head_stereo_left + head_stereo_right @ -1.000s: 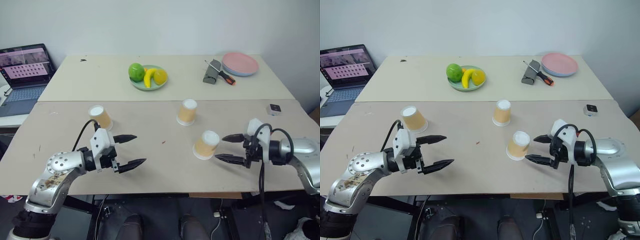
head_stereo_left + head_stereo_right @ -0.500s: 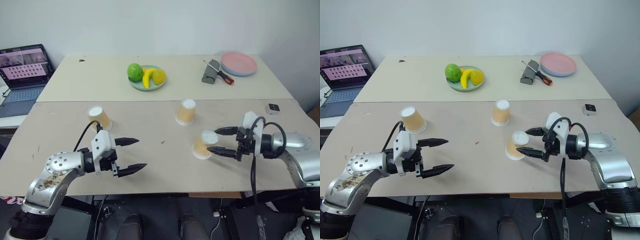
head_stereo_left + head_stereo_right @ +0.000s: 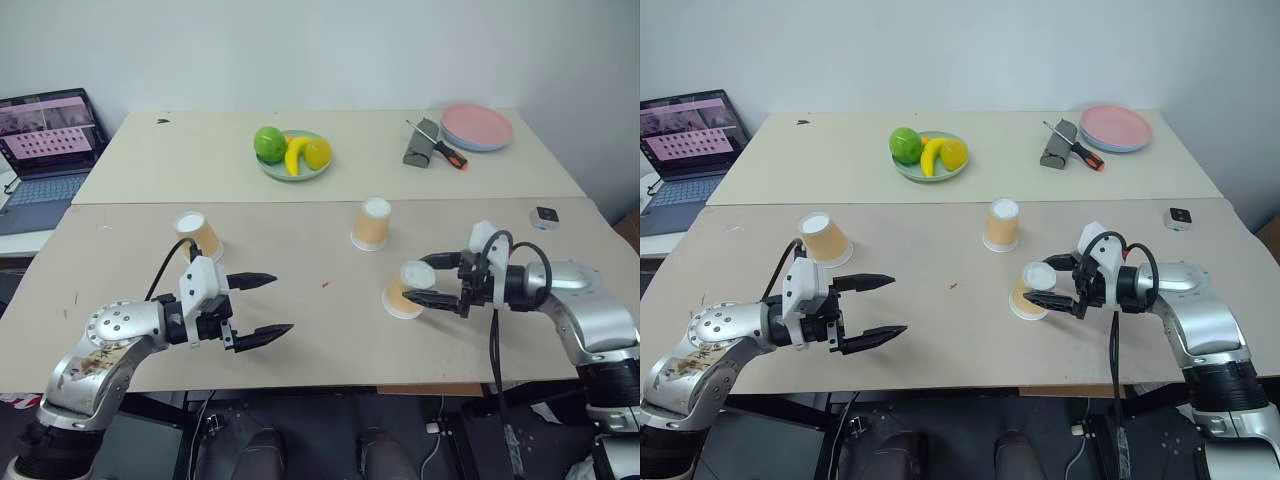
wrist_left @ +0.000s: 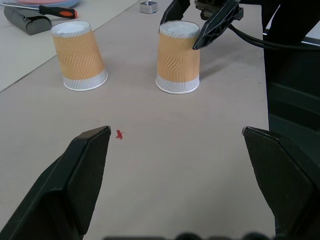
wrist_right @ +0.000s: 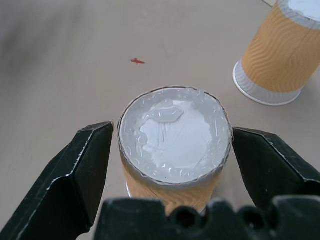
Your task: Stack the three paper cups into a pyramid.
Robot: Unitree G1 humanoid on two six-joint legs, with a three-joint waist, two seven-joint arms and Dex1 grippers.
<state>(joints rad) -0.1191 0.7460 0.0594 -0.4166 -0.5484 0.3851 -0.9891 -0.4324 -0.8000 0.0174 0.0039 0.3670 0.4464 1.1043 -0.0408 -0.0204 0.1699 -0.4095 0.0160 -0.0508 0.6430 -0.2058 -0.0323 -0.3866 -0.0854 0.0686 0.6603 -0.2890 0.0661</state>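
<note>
Three paper cups stand upside down and apart on the table, none on another: one at the left [image 3: 198, 235], one in the middle [image 3: 373, 223], one nearer on the right [image 3: 408, 288]. My right gripper [image 3: 420, 279] is open and straddles the right cup [image 5: 175, 125] near its white base, one finger [image 5: 90, 165] on each side with a thin gap. My left gripper [image 3: 262, 305] hangs open over bare table, right of the left cup, nothing between its fingers [image 4: 90, 155]. The left wrist view shows the middle cup [image 4: 80, 55] and the right cup [image 4: 178, 57].
On the far table sit a green plate of fruit [image 3: 295, 155], a grey block with an orange-handled tool [image 3: 430, 145] and pink plates [image 3: 478, 125]. A laptop [image 3: 45, 140] is at far left. A small dark box [image 3: 545, 213] lies right of the cups.
My right gripper has moved left, from beside the right cup to straddling it. The left gripper and the cups have stayed put.
</note>
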